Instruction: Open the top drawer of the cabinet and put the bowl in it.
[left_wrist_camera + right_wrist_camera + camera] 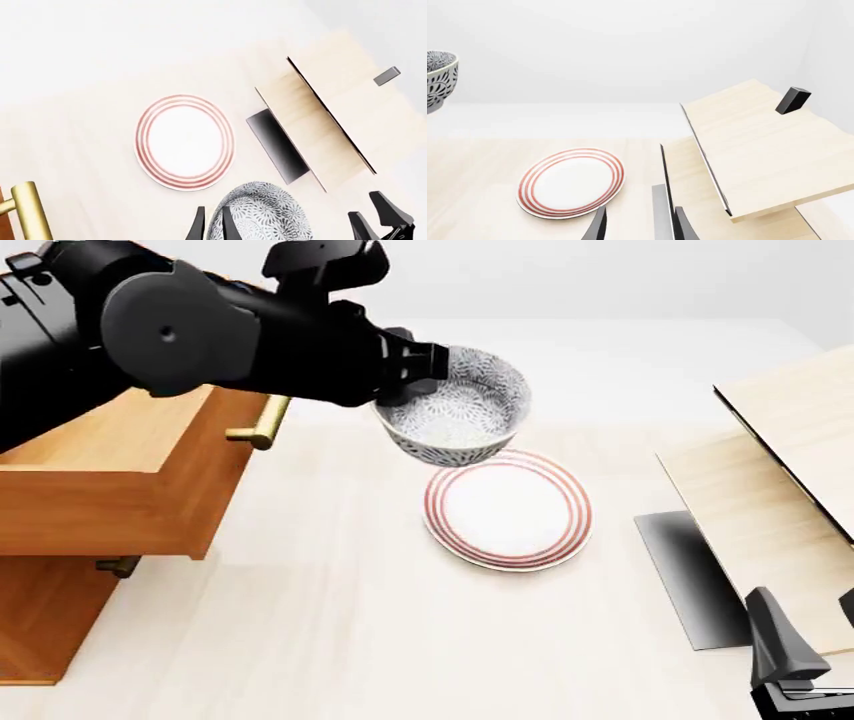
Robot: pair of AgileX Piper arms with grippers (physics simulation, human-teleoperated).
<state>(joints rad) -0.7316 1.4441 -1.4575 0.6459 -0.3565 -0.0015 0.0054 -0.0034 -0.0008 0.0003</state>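
Note:
The speckled bowl (457,412) hangs in the air above the table, just behind the plate. My left gripper (408,378) is shut on its far-left rim. In the left wrist view the two fingers (199,226) clamp the edge of the bowl (267,212). The top drawer (114,475) of the cabinet (40,625) stands pulled out at the left, its brass handle (263,425) a little left of the bowl. My right gripper (801,650) rests open at the near right corner with nothing between its fingers. The bowl (439,80) shows at the edge of the right wrist view.
A flat white plate with red rings (507,510) lies mid-table under the bowl's right side. Pale wood boards (774,490) lean at the right over a dark grey mat (687,575). A small dark block (792,100) sits on the upper board. A lower drawer's handle (118,565) sticks out beneath the open drawer.

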